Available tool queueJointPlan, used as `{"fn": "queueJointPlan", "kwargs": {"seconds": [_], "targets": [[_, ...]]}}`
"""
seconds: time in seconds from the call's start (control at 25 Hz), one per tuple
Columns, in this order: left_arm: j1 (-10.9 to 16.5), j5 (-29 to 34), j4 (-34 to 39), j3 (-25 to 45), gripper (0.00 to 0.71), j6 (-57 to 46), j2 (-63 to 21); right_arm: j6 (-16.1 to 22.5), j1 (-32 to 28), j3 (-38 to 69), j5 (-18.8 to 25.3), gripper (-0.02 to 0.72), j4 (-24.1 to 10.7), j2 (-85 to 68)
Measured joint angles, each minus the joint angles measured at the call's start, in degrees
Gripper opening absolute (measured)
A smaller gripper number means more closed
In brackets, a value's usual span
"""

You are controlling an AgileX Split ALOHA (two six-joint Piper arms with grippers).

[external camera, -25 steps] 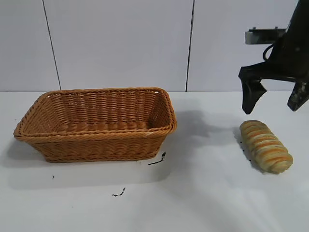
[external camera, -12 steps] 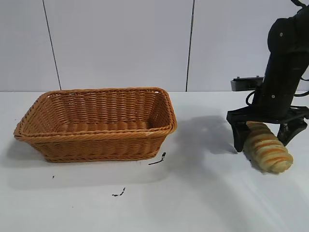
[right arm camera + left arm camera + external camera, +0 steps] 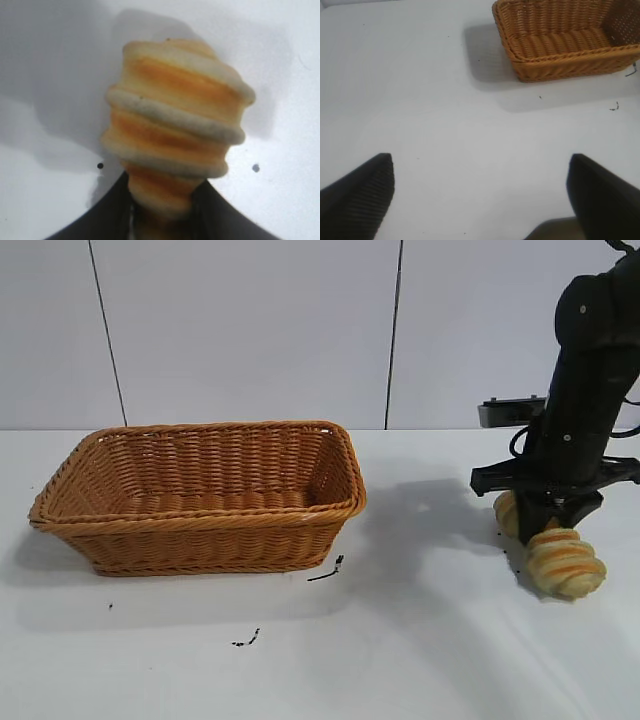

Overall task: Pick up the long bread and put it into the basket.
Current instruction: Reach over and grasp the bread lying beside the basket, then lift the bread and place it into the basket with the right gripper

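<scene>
1. Striped tan and orange, the bread (image 3: 565,562) lies on the white worktop (image 3: 420,640), well apart from the basket (image 3: 200,495), which stands empty toward the left arm's side.
2. My right end effector (image 3: 545,523) is down over the loaf's middle with its fingers pinched tight on it; both ends bulge out past the black fingers. The right wrist view shows the bread (image 3: 177,130) squeezed narrow where the fingers meet it.
3. I judge the grip is made and the lift is the step in hand. The loaf looks soft, so I add no more squeeze; it could tear or slip out.
4. I raise it straight up first, slowly, and watch that neither end sags or swings.
5. I need height enough to clear the braided rim before I travel across.
6. Over the basket, I aim for the middle of its floor and line the loaf with the long side.
7. My left end effector (image 3: 480,200) is parked high and back from the basket (image 3: 570,40), fingers spread wide, holding nothing.
</scene>
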Motion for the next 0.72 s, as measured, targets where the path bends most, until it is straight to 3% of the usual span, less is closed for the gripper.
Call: {"fn": "queueJointPlan", "kwargs": {"seconds": [0.32,0.52,0.72], "targets": [[0.0,0.0,0.0,0.0,0.696,0.0,0.0,-3.37,0.31,-18.25,11.5,0.133,1.63,-3.05],[0.0,0.0,0.0,0.0,0.696,0.0,0.0,-6.95,3.72,-27.68,14.09,0.132,1.99,-1.67],[0.0,0.0,0.0,0.0,0.696,0.0,0.0,-12.81,11.35,-37.93,14.27,0.132,2.41,4.01]]}}
